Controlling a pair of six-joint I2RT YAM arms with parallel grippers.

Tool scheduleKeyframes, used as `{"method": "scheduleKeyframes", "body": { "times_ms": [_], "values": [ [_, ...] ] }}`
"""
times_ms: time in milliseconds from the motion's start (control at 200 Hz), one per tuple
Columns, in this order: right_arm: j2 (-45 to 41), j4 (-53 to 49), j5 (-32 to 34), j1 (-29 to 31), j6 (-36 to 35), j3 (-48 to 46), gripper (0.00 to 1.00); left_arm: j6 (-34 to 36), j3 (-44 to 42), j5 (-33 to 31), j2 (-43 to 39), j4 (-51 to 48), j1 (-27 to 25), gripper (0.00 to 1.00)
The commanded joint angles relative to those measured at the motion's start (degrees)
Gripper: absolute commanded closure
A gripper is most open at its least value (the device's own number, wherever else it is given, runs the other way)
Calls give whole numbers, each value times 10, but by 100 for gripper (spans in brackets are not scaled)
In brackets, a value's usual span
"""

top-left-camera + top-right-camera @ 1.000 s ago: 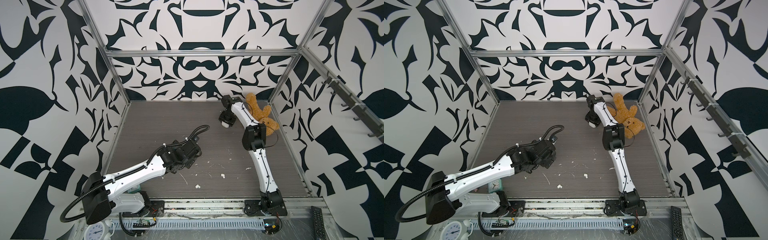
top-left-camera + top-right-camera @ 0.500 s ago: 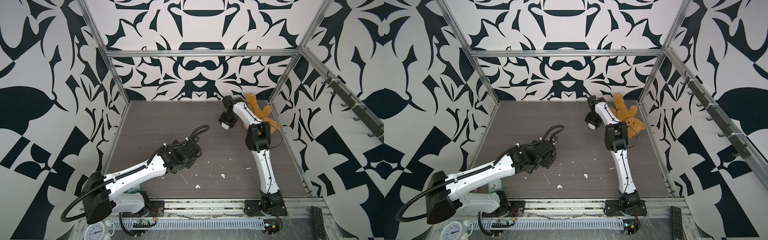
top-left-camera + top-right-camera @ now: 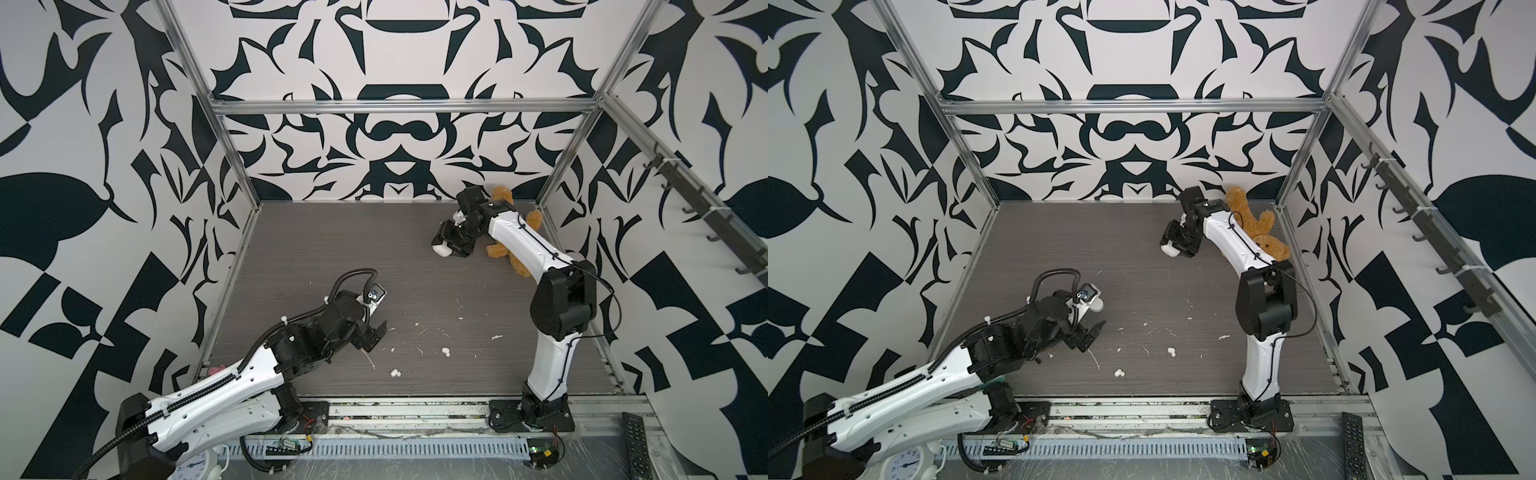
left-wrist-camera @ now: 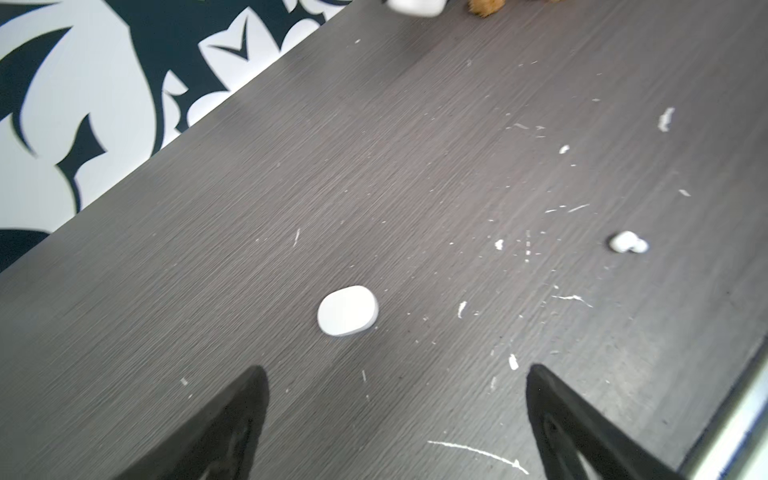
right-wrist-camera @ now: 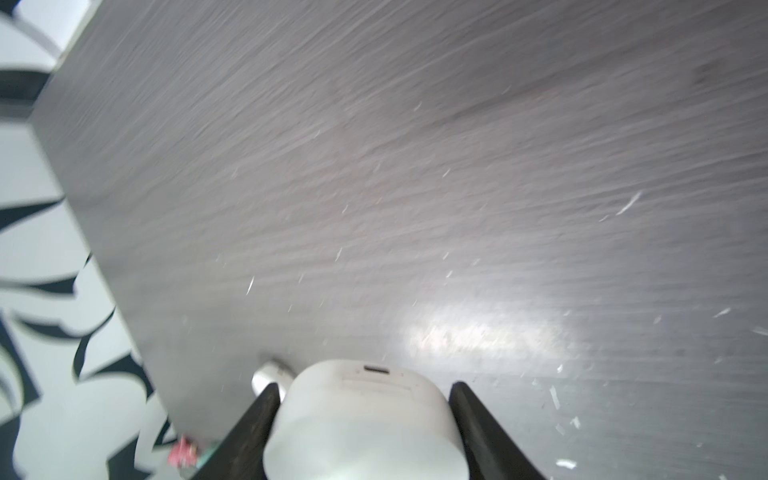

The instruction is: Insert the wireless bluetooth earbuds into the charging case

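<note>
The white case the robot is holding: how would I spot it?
Look to the brown teddy bear in the far right corner of the table. Beside it, the right gripper clamps the charging case. It is a smooth white oval, far bigger than the earbuds lying loose up front.

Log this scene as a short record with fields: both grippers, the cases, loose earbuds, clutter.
left gripper: open, empty, over the table
right gripper: shut on a white case, close to the teddy bear
second case: lying on the table ahead of the left gripper
loose earbuds: two in both top views, the second nearer the front edge
clutter: white scraps strewn on the table
</note>
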Motion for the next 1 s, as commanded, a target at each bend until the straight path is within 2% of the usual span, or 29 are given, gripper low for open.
{"method": "scheduleKeyframes", "body": {
  "times_ms": [0,85,200,265,355,450,565,700,995],
  "values": [
    [-61,23,-48,39,-61,-37,100,64,-14,89,-29,71,1,1],
    [-108,32,-45,71,-85,-75,100,101,-6,94,-27,67,1,1],
    [-177,94,-85,94,-79,-155,100,142,5,103,-6,64,8,1],
    [-204,109,-106,108,-88,-178,100,154,4,101,3,83,10,1],
    [-238,117,-100,136,-110,-205,100,176,-7,101,10,118,19,1],
    [-264,115,-104,162,-128,-231,100,186,-14,105,16,148,29,1],
    [-300,151,-119,186,-140,-282,100,184,-17,146,20,149,32,1],
    [-332,184,-127,207,-150,-320,100,191,-22,206,22,134,32,1],
    [-331,208,-140,249,-163,-324,100,195,-37,247,32,146,32,1]
  ]
}}
